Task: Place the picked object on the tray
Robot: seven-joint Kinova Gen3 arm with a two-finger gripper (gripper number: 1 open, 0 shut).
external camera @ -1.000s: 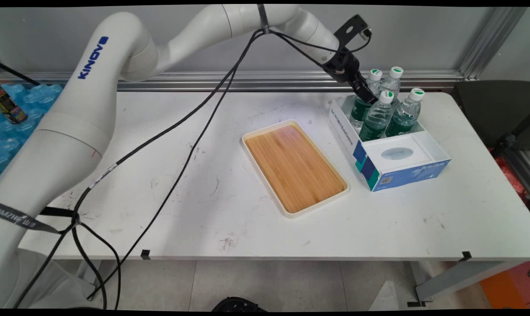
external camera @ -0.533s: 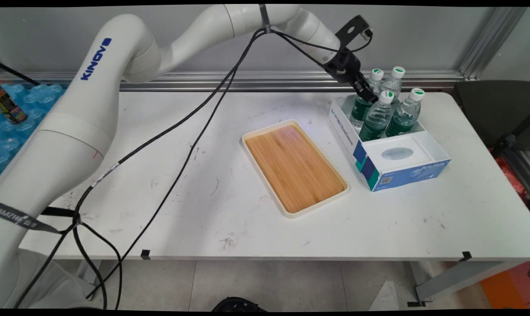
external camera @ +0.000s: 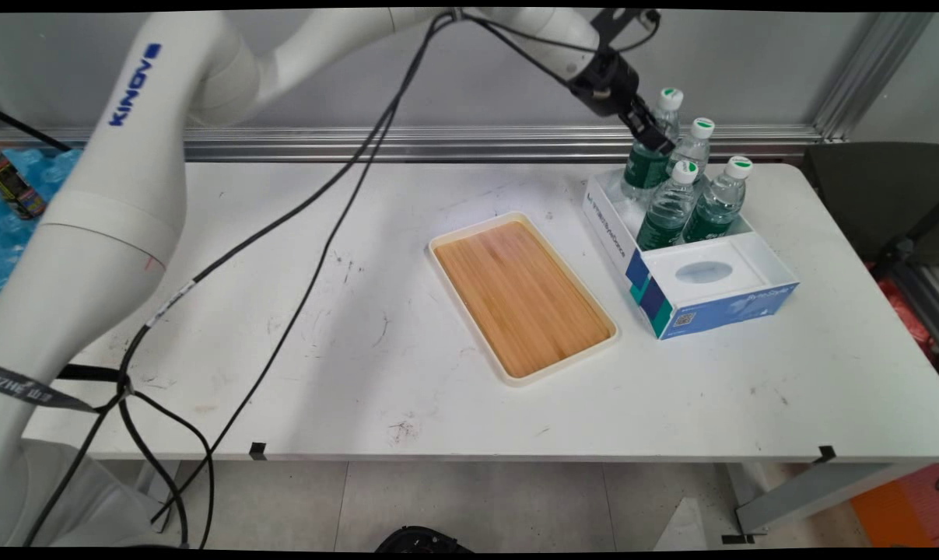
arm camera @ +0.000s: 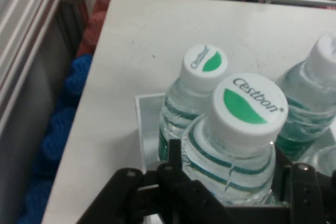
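In the main view, your hand (external camera: pixel 656 134) sits at the far right of the worktop (external camera: pixel 407 389), above the open compartment of a blue and white box (external camera: pixel 691 292). It is clenched around a green-labelled water bottle (external camera: pixel 649 148) just below the shoulder. That bottle's white cap stands higher than the caps of the three other bottles (external camera: pixel 691 194), which stand upright in the box's far compartment. The held bottle is close beside them, at their far left, and whether its base touches the box floor is hidden by the box wall. The near half of the box is a white insert with an oval recess. To the left of the box, apart from it, a wooden tray with a pale rim (external camera: pixel 522 297) lies flat and at an angle on the worktop. Black cables (external camera: pixel 313 233) hang from the arm across the left half of the scene.

In the hand view, you see the held water bottle (arm camera: pixel 236 145) filling the middle, its white cap printed with a green mark. The black fingers (arm camera: pixel 176 153) press on either side of its ribbed shoulder. Directly behind it stands a second capped bottle (arm camera: pixel 197 82), and a third (arm camera: pixel 310 103) shows at the right edge. A white box wall (arm camera: pixel 142 124) and the worktop (arm camera: pixel 157 30) lie beyond.
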